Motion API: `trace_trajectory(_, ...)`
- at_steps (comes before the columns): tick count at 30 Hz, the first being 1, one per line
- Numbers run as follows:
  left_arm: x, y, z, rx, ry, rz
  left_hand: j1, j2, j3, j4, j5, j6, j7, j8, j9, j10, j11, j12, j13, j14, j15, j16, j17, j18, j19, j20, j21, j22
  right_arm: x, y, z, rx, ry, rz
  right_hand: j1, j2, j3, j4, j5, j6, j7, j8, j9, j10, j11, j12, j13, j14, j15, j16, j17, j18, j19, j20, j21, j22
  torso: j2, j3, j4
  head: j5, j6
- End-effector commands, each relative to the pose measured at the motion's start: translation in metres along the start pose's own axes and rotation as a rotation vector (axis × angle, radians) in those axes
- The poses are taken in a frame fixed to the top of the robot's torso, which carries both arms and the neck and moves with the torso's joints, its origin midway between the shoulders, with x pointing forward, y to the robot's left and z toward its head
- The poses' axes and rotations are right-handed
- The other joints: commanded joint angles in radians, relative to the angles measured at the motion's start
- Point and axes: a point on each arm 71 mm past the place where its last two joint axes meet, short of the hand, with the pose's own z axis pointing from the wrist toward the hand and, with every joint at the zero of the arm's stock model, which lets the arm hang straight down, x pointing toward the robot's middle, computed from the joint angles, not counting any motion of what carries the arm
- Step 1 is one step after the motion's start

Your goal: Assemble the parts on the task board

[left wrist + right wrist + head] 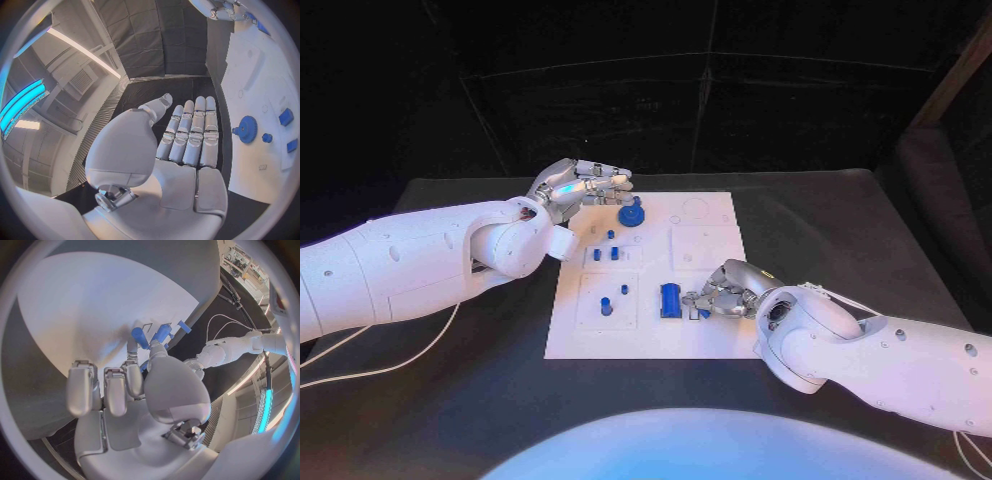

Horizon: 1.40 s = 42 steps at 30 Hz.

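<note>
Task board (pixel 711 300) — left hand (pixel 577 188) flat-fingered, right hand (pixel 726 290) curled by blue part (pixel 671 300).

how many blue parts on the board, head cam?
8 visible. On the task board: a gear by the left hand, three small pegs mid-left, two pieces lower left, a cylinder and a small piece by the right hand, which may hide more.

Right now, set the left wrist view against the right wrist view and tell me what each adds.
Left wrist view alone: the left hand, fingers straight and side by side, holding nothing, beside the blue gear on the task board. Right wrist view alone: the right hand with its fingertips at a blue cylinder part; whether it grips it is unclear. Both show the white board and small blue parts on it.
</note>
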Motion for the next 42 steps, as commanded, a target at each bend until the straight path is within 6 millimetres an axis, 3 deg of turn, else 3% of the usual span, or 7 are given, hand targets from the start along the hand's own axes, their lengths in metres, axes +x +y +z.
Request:
trace_trajectory(1, 0.0018, -0.0012, 0.0003, 0.004, 0.014, -0.008, -0.002, 0.007, 0.0, 0.004, 0.002, -0.007, -0.002, -0.002, -0.001, -0.006, 0.0, 0.002, 0.001, 0.007, 0.0, -0.004, -0.001, 0.006, 0.005, -0.001, -0.005, -0.001, 0.0014, 0.0027, -0.0008, -0.007, 0.016, -0.008, -0.015, 0.003, -0.01, 0.019, -0.032, 0.006, -0.001, 0.009, 0.007, 0.008, -0.001, 0.008, 0.086, 0.092, -0.004, 0.004, 0.209, -0.015, 0.018, -0.01, 0.003, 0.017, 0.0, -0.0004, 0.0002, 0.0, -0.002)
trace_trajectory(8, 0.0015, -0.0012, 0.0002, 0.003, 0.014, -0.008, -0.002, 0.007, 0.0, 0.004, 0.002, -0.007, -0.002, -0.002, -0.001, -0.006, 0.0, 0.002, 0.001, 0.007, 0.0, -0.004, -0.001, 0.006, 0.005, -0.001, -0.005, -0.001, 0.0008, 0.0021, -0.0013, -0.006, 0.012, -0.008, -0.03, 0.011, -0.034, 0.051, -0.071, 0.0, -0.002, 0.02, 0.019, 0.008, -0.002, 0.008, 0.088, 0.092, -0.005, 0.004, 0.21, -0.015, 0.018, -0.011, 0.003, 0.018, 0.0, -0.0003, -0.0015, 0.0, -0.003)
trace_trajectory(14, 0.0015, -0.0012, 0.0003, 0.003, 0.015, -0.008, -0.002, 0.007, 0.0, 0.004, 0.002, -0.007, -0.002, -0.002, -0.001, -0.006, 0.0, 0.002, 0.001, 0.007, 0.0, -0.004, -0.001, 0.006, 0.005, -0.001, -0.005, -0.001, 0.0002, 0.0022, -0.0019, -0.007, 0.006, -0.006, -0.034, 0.017, -0.04, 0.059, -0.073, 0.0, -0.003, 0.024, 0.024, 0.012, -0.003, 0.014, 0.093, 0.092, -0.005, 0.005, 0.211, -0.016, 0.019, -0.011, 0.004, 0.02, 0.0, 0.0003, -0.0004, 0.0, -0.002)
trace_trajectory(19, 0.0015, -0.0012, 0.0002, 0.003, 0.015, -0.008, -0.002, 0.007, 0.0, 0.004, 0.002, -0.007, -0.002, -0.002, -0.001, -0.006, 0.0, 0.002, 0.001, 0.007, 0.0, -0.004, -0.001, 0.006, 0.005, -0.001, -0.005, -0.001, -0.0005, 0.0018, -0.0018, -0.008, 0.0, -0.01, 0.048, 0.055, -0.004, 0.02, -0.003, -0.004, -0.01, 0.033, 0.033, 0.016, -0.009, 0.02, 0.098, 0.093, -0.01, 0.006, 0.212, -0.016, 0.021, -0.014, 0.007, 0.024, 0.0, 0.0, 0.0, -0.001, -0.002)
trace_trajectory(25, 0.0013, -0.0012, 0.0001, 0.003, 0.014, -0.008, -0.002, 0.007, 0.0, 0.004, 0.002, -0.007, -0.002, -0.002, -0.001, -0.006, 0.0, 0.002, 0.001, 0.007, 0.0, -0.004, -0.001, 0.006, 0.005, -0.001, -0.005, -0.001, -0.0012, 0.0009, -0.0016, -0.008, -0.007, -0.016, 0.156, 0.077, 0.058, -0.06, -0.066, -0.017, -0.014, 0.037, 0.042, 0.017, -0.014, 0.022, 0.102, 0.093, -0.015, 0.006, 0.213, -0.017, 0.022, -0.02, 0.007, 0.026, 0.0, -0.0003, -0.0005, -0.001, -0.003)
trace_trajectory(35, 0.0012, -0.0012, 0.0002, 0.002, 0.015, -0.008, -0.002, 0.009, 0.0, 0.004, 0.002, -0.008, -0.001, -0.002, 0.0, -0.007, 0.0, 0.002, 0.001, 0.007, 0.0, -0.005, -0.002, 0.006, 0.005, -0.001, -0.005, -0.003, -0.0014, 0.0028, -0.002, -0.015, -0.017, -0.007, 0.168, 0.078, 0.074, -0.076, -0.07, -0.018, -0.015, 0.04, 0.045, 0.02, -0.014, 0.027, 0.107, 0.093, -0.015, 0.007, 0.213, -0.017, 0.023, -0.02, 0.008, 0.028, 0.0, -0.0001, 0.0009, -0.002, -0.004)
trace_trajectory(42, 0.0015, -0.0011, 0.0004, 0.001, 0.017, -0.009, -0.002, 0.009, 0.0, 0.004, 0.002, -0.008, -0.001, -0.002, 0.0, -0.007, 0.0, 0.002, 0.001, 0.007, 0.0, -0.005, -0.002, 0.006, 0.005, -0.001, -0.005, -0.003, -0.0018, 0.0037, -0.0019, -0.019, -0.026, -0.001, 0.149, 0.086, 0.08, -0.067, -0.062, -0.017, -0.013, 0.042, 0.046, 0.022, -0.013, 0.029, 0.108, 0.093, -0.014, 0.007, 0.214, -0.018, 0.024, -0.019, 0.01, 0.031, 0.0, 0.0, -0.0004, -0.001, -0.004)
